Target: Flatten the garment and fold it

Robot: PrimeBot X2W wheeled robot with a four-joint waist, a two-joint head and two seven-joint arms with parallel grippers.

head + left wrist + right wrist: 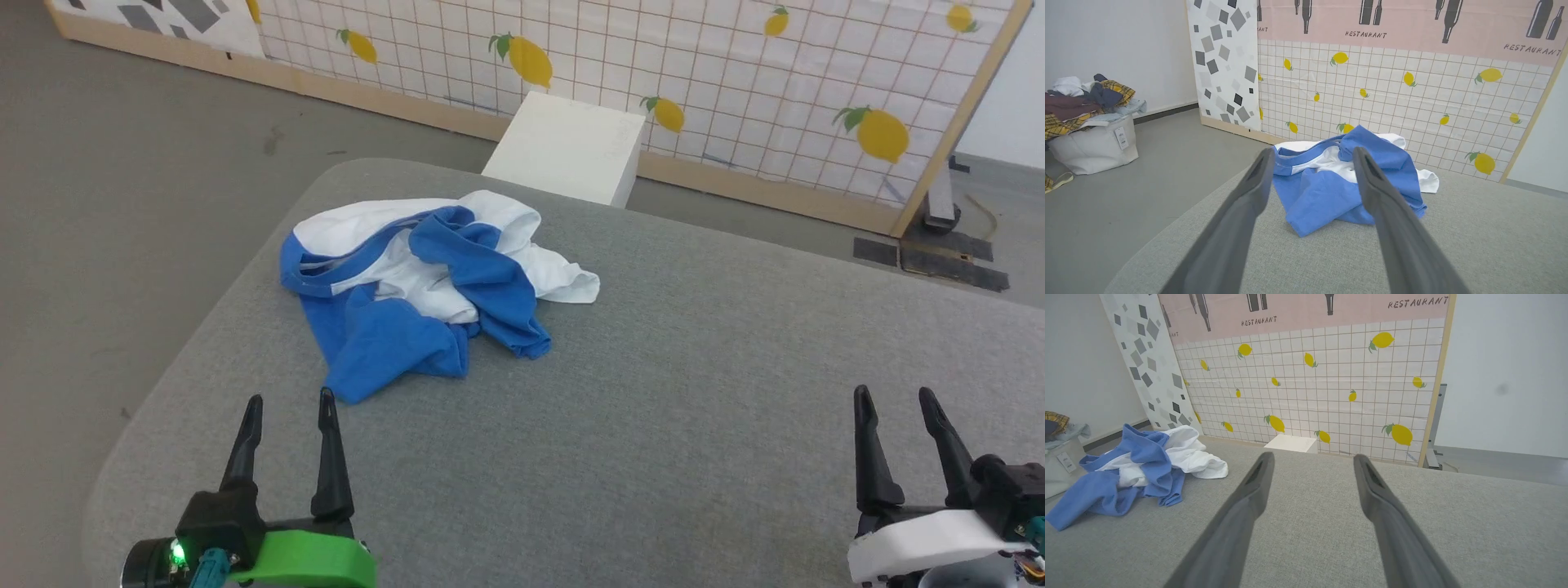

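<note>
Head view: garment (pixel 424 286) crumpled near the bench's (pixel 694 408) far-left corner. Left gripper (pixel 290 408) and right gripper (pixel 902 400) both spread wide, empty, at the near edge. Risk: pinching several bunched layers at once, or dragging it off the left edge.

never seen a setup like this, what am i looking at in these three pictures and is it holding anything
This is a two-armed robot seen through its own cameras. The head view looks down from its head; the other two look along each arm's two long dark fingers. In the head view the left tool, on a green mount, and the right tool, on a white mount, both stand open and hold nothing. On the grey fabric-covered table lies a crumpled white and royal-blue cotton T-shirt, nearer the left tool and not yet flattened or folded. Behind stands a lemon-patterned tiled screen, with a white box at its foot.
</note>
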